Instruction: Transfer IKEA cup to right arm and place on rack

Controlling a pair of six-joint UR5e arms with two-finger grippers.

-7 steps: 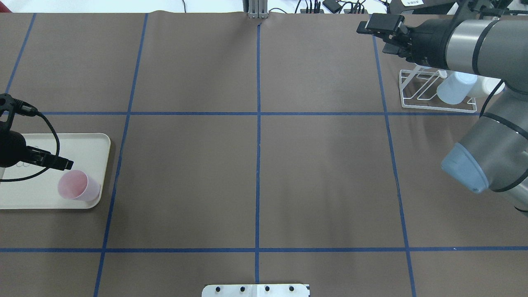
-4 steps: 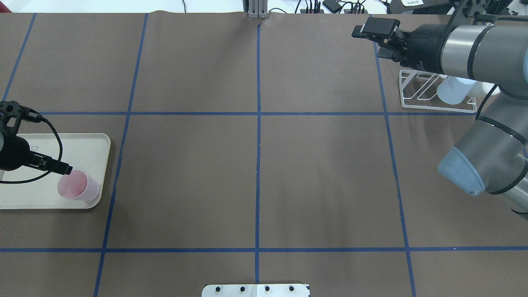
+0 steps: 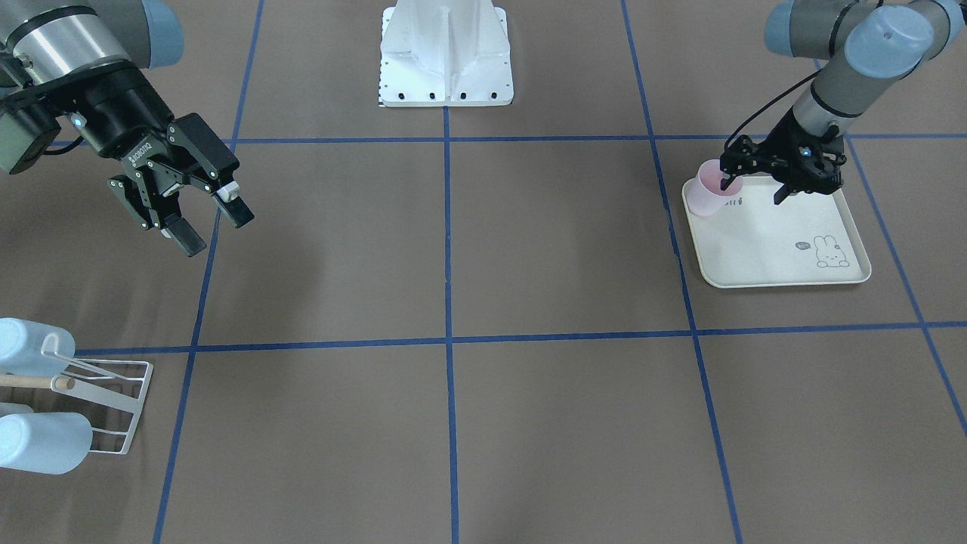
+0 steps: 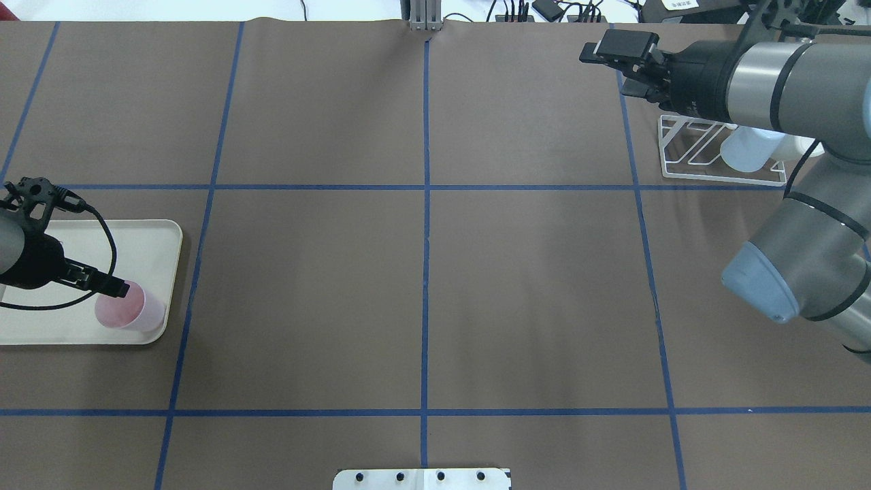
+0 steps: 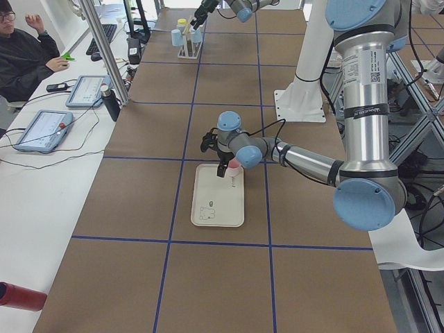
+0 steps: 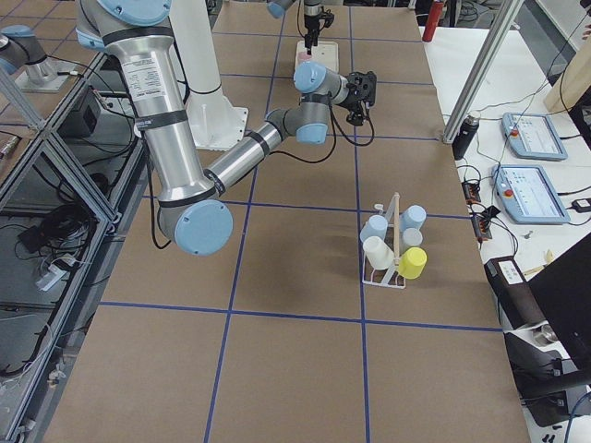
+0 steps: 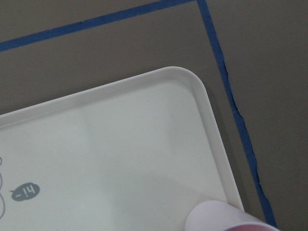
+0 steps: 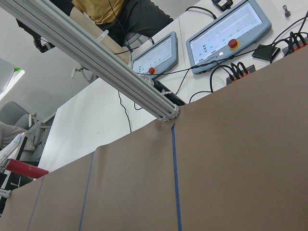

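Left tool (image 3: 752, 192) lowered to cup (image 3: 709, 201) rim.

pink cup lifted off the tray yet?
No, the pink cup stands upright on a corner of the cream tray, with the left gripper open at its rim.

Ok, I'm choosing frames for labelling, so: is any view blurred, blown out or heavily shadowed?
Left wrist view: cup at the bottom edge is soft and cropped, tray sharp. Right wrist view: white desk beyond the table is nearly blown out. Overhead view: even light, only faint soft shadows on the table.
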